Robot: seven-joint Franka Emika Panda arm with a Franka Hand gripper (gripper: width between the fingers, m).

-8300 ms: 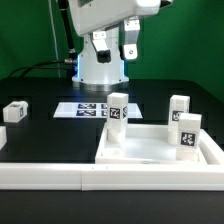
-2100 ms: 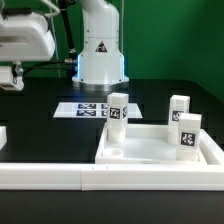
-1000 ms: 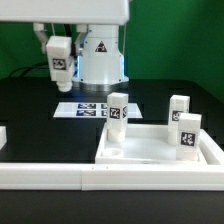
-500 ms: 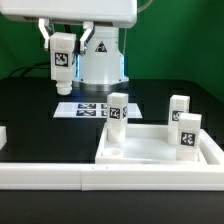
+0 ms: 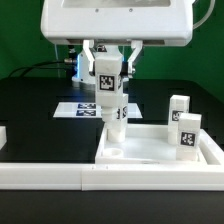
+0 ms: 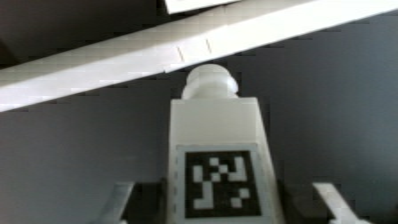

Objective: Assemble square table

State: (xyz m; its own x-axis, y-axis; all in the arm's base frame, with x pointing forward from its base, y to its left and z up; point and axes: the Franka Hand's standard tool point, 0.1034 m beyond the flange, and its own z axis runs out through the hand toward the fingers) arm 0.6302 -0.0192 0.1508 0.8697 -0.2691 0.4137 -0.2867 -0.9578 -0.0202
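white tagged leg hangs clamped in the pincer above the square tabletop on the black desk, mid-carry toward a corner socket; judged next: align its peg over the socket and lower. another leg stands behind it.

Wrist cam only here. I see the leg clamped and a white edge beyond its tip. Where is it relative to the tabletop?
Observer: In the exterior view, the held leg hangs in the gripper over the tabletop, near its near corner on the exterior view's left.
Operator: Anything under it?
Observer: A standing leg is upright behind it. The two overlap in that view, so I can't tell whether they touch.
Operator: Other legs?
Observer: Two, both upright on the exterior view's right: the far leg and the near leg.
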